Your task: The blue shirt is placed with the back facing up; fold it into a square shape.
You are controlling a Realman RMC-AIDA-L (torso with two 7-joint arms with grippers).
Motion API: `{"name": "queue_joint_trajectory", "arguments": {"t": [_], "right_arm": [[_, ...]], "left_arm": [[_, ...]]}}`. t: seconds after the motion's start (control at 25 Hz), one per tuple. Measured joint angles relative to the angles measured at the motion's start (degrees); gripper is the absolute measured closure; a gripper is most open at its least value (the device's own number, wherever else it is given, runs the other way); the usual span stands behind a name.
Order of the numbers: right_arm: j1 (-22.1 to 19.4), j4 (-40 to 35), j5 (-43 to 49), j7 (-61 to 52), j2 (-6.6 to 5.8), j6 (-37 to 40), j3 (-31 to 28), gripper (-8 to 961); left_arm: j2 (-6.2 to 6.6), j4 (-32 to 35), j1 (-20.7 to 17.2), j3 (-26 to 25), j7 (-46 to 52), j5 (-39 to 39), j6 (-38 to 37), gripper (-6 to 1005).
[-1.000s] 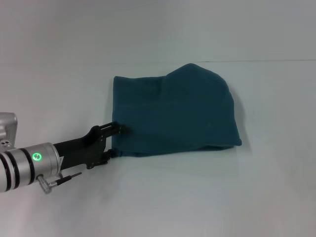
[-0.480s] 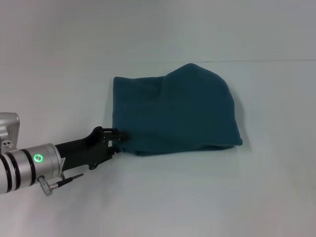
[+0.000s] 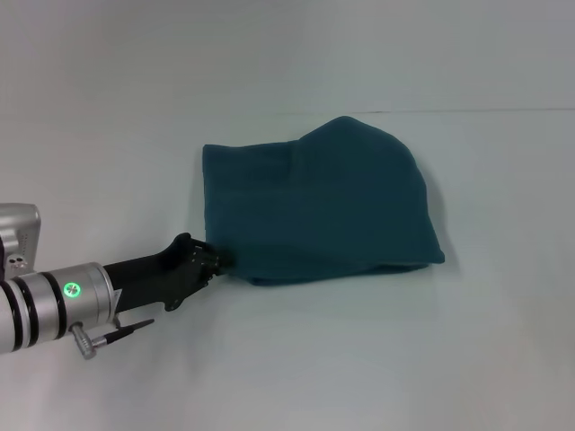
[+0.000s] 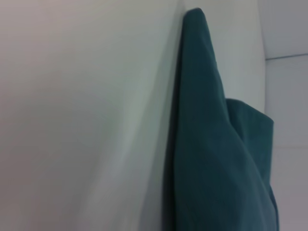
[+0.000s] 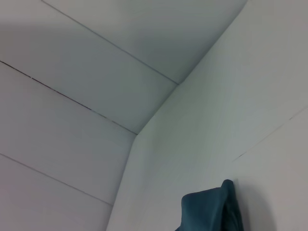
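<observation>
White and bare around the cloth, the bench (image 3: 377, 359) fills the head view, with a faint seam line running across its far part. On it lies the blue shirt (image 3: 323, 206), already folded into a compact, roughly rectangular bundle (its far right corner is rounded rather than square). Only plain teal fabric shows, with no lettering on the visible side. A vertical crease runs down the upper layer near the middle, and along the near edge a lower layer peeks out beneath the top one.

The left hand (image 3: 208, 261) reaches in low from the robot's left, and its black fingers sit right at the near left corner of the shirt. They appear drawn close together on that corner, though whether they truly pinch the fabric cannot be told from the head view. A green light glows on the silver wrist behind it.

From the left wrist view the shirt (image 4: 216, 144) shows as a folded edge lying on the white surface. The right wrist view catches only a small corner of the shirt (image 5: 211, 211) and white panels; the right hand is out of sight.
</observation>
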State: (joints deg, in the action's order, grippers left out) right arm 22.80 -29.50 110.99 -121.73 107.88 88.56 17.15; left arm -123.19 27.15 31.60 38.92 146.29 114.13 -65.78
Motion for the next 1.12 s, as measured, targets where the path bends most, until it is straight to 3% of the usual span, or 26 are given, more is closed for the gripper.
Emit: {"name": "queue_joint_trajectory", "arguments": {"t": [0.08, 0.76, 1.12], "right_arm": [[-0.01, 0.00, -0.01, -0.05, -0.01, 0.02, -0.05, 9], [0.02, 0.92, -0.08, -0.54, 0.40, -0.05, -0.72, 9], [-0.10, 1.36, 0.07, -0.35, 0.40, -0.10, -0.72, 9]], "left_arm": [[0.19, 0.15, -0.12, -0.02, -0.43, 0.04, -1.58, 924], [1.09, 4.88, -7.72, -0.57, -0.76, 0.16, -10.49, 921], [2.17, 5.07, -7.73, -2.79, -1.46, 3.42, -12.61, 912]]}}
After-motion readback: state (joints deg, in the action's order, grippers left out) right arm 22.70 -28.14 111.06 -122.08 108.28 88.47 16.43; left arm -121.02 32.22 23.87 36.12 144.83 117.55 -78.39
